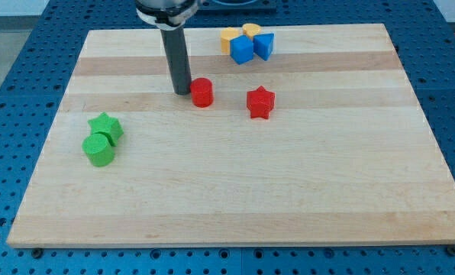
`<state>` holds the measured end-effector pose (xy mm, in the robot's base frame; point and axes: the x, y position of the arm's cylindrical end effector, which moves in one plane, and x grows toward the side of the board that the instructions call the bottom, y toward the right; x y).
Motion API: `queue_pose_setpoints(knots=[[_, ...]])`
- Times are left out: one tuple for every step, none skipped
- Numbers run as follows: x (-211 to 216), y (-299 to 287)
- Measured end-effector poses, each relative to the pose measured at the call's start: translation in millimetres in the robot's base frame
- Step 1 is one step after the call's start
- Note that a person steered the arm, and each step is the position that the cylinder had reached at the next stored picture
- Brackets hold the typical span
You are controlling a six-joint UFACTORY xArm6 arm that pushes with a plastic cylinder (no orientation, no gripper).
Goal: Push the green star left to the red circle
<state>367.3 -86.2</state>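
The green star (106,127) lies at the board's left side, touching a green round block (99,149) just below it. The red circle (202,92) stands near the board's upper middle, well to the right of and above the star. My tip (182,92) rests on the board just left of the red circle, almost touching it, far from the green star.
A red star (260,102) lies right of the red circle. At the top of the board a cluster holds two yellow blocks (229,37) (250,30) and two blue blocks (242,50) (263,46). The wooden board (235,191) sits on a blue perforated table.
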Motion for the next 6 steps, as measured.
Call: queue_pose_setpoints(knots=[[15.2,10.0],[20.1,0.4],[-1.5,-66.3],[-9.5,-160.2],[23.6,-218.4],[73.2,-207.7]])
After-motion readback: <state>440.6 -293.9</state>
